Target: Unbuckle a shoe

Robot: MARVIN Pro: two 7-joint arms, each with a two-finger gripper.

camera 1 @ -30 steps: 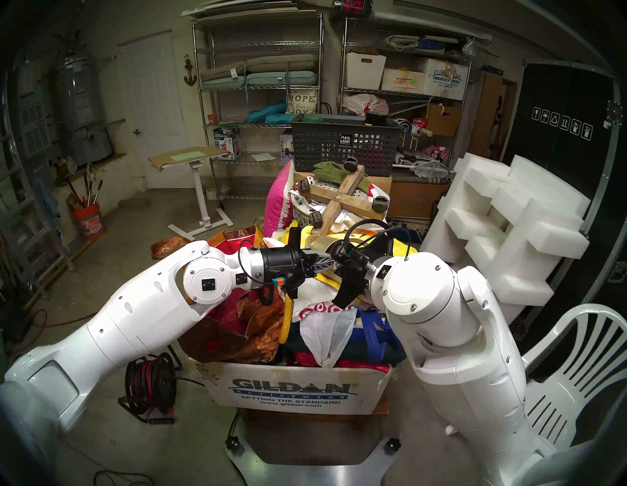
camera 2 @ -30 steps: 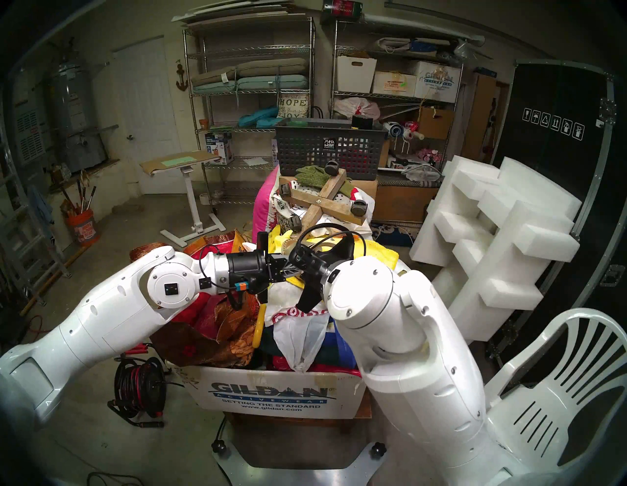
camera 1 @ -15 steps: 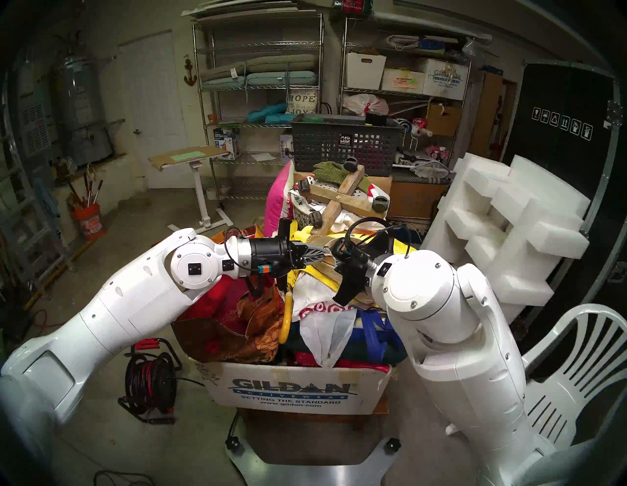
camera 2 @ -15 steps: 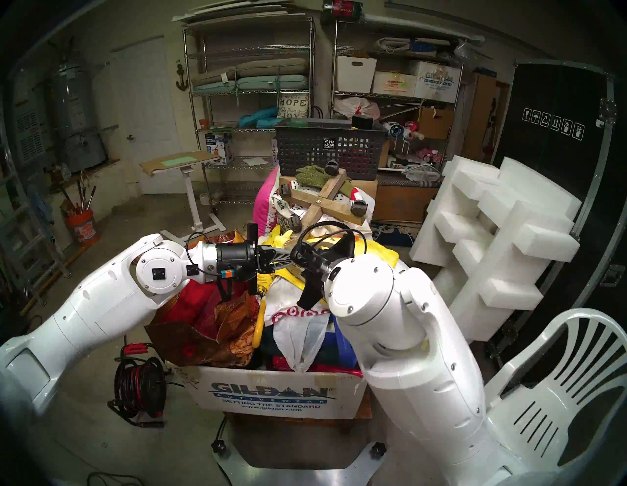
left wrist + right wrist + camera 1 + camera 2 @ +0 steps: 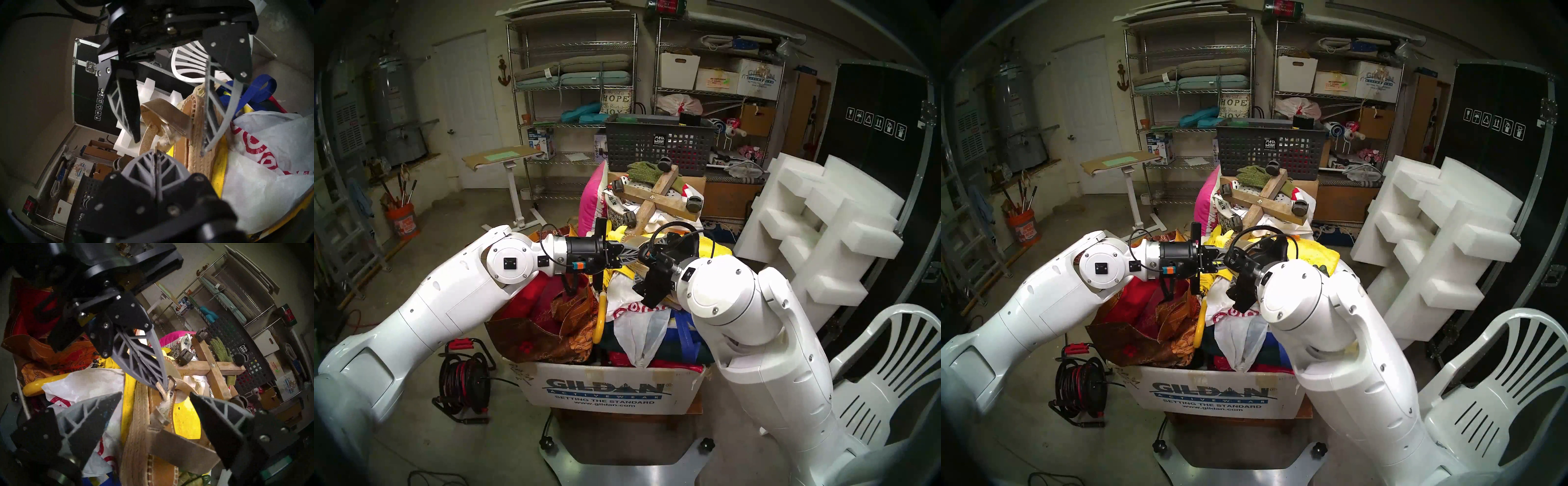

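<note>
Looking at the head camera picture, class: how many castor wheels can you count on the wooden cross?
4. One at the top arm's end, one at the left end, one at the right end, one at the bottom end. No others show, though the clutter could hide some.

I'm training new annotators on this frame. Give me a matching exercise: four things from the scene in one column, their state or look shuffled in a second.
1 left claw
2 right claw
3 shoe
4 mesh basket

A braided jute sole
B open
C dark grey, with holes
D shut on the ankle strap

Pairs: 1-D, 2-B, 3-A, 4-C
</note>
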